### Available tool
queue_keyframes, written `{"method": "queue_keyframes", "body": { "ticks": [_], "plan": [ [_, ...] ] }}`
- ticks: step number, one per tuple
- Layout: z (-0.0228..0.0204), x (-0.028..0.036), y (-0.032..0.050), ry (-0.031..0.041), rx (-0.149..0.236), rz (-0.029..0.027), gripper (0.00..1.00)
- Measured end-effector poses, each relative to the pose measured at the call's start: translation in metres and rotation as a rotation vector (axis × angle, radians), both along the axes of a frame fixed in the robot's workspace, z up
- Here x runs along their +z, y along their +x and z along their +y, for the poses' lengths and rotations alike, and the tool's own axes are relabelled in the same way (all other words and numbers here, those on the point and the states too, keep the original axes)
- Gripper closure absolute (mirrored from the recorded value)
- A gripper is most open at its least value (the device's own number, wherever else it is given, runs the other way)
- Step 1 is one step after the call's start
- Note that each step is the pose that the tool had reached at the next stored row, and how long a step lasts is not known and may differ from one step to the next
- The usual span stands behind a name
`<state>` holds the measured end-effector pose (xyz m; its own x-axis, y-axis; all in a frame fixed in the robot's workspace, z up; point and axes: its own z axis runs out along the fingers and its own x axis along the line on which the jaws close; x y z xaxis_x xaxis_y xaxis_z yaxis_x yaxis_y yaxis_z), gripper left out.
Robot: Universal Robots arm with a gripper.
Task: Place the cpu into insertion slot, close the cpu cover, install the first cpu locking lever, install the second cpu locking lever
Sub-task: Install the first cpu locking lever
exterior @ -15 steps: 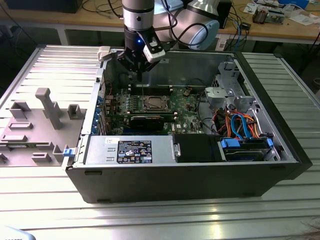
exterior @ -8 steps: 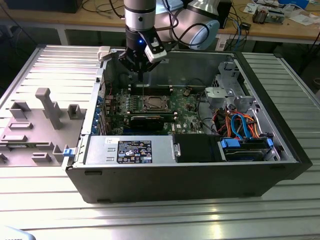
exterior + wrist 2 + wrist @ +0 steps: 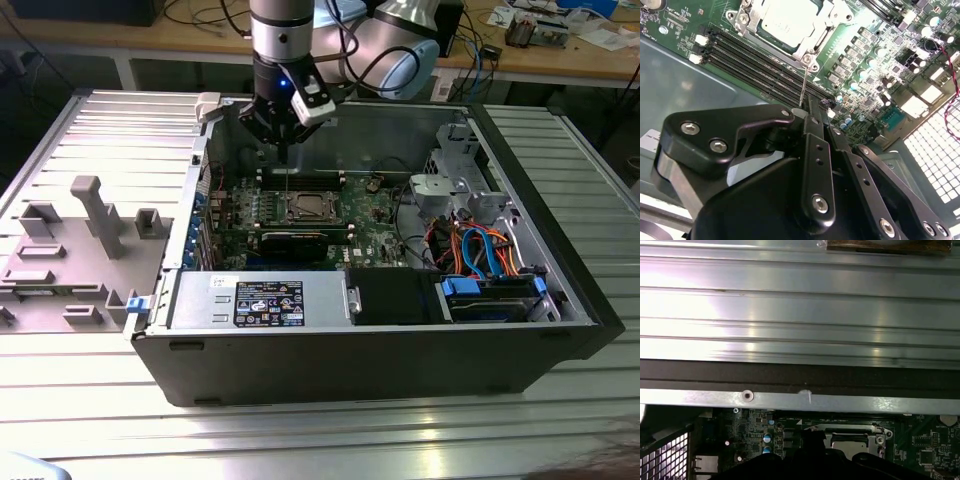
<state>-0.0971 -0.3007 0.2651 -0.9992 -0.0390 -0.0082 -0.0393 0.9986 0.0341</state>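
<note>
The cpu (image 3: 782, 20) lies flat in the insertion slot (image 3: 305, 208), pale metal top up. The cpu cover (image 3: 812, 39), a silvery frame, is down around the chip. A thin wire locking lever (image 3: 803, 85) stands up from the socket's corner to my fingertips. My gripper (image 3: 807, 107) hangs just above the socket inside the open computer case, shut with its tips on the top of that lever. In the exterior view the gripper (image 3: 284, 152) is straight over the far edge of the socket, with the lever (image 3: 287, 178) running down from it.
Long black memory slots (image 3: 755, 65) run beside the socket. A power supply (image 3: 260, 300) and a drive bay with blue and orange cables (image 3: 480, 255) fill the case's near side. A grey fixture with blocks (image 3: 80, 240) sits on the slatted table at the exterior view's left.
</note>
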Motion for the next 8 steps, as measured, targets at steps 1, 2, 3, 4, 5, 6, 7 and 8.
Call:
{"method": "queue_keyframes", "body": {
  "ticks": [1, 2, 3, 4, 5, 6, 7, 8],
  "plan": [
    [0.0, 0.0, 0.0002, 0.0, 0.0, 0.0001, 0.89],
    [0.0, 0.0, 0.0004, 0.0, 0.0, 0.0, 0.89],
    [0.0, -0.0001, 0.0006, 0.0, 0.0, 0.0, 0.89],
    [0.0, -0.0001, 0.001, 0.0, 0.0, 0.0, 0.89],
    [0.0, -0.0001, 0.0012, 0.0, 0.0, 0.0, 0.89],
    [0.0, -0.0001, 0.0014, 0.0, 0.0, 0.0001, 0.89],
    [0.0, -0.0002, 0.002, 0.0, 0.0, 0.0, 0.89],
    [0.0, -0.0002, 0.0022, 0.0, 0.0, 0.0, 0.89]
  ]
}}
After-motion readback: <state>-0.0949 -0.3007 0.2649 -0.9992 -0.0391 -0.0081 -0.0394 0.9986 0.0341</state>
